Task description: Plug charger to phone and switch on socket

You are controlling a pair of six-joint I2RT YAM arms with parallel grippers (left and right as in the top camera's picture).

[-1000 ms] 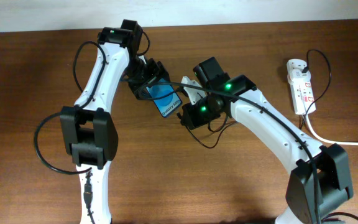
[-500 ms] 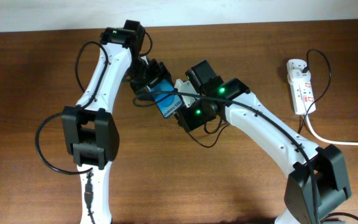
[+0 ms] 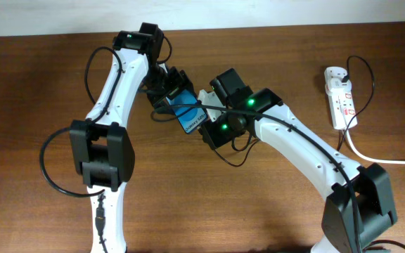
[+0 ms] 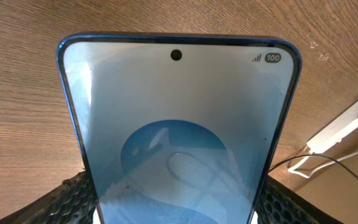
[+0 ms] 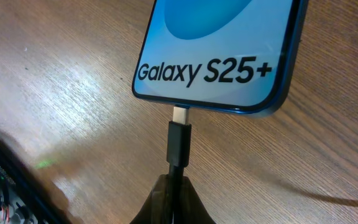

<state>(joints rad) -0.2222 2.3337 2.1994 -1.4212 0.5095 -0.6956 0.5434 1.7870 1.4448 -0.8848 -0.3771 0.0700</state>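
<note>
- Looking from overhead: the left gripper point(image 3: 169, 95) clamps the phone point(image 3: 190, 114) by its long edges at mid-table. This turns the bottom edge with the black text towards the right gripper point(image 3: 208, 119), which meets it from the other side. The two wrists sit very close together there, so there is little slack for sideways correction. Bare table point(image 3: 34, 84) lies open all around them. The socket point(image 3: 341, 98) lies well apart near the right edge, with the charger point(image 3: 371, 84) cable arcing off it. No arm is near its red switches, so I judge the switching-on not yet done.
- Left wrist: black pads point(image 4: 73, 196) press both long edges of the phone point(image 4: 176, 124), whose screen faces up and is lit. The grip looks meant to brace the phone against the push of the plug. The end with the camera hole points away from the pads, over open wood. The socket point(image 4: 353, 118) shows at the right margin. Whether the phone rests on the table I cannot tell.
- Right wrist: the fingers point(image 5: 173, 202) pinch the charger point(image 5: 179, 143) just behind its plug, lined up square with the phone's point(image 5: 229, 50) bottom edge. The metal tip is at the port under the "Galaxy S25+" text, yet a bright strip of it shows, so I judge it not fully seated. A straight push along the cable line seems needed, since a tilt could jam or bend the tip. Wood lies open on both sides of the plug.
</note>
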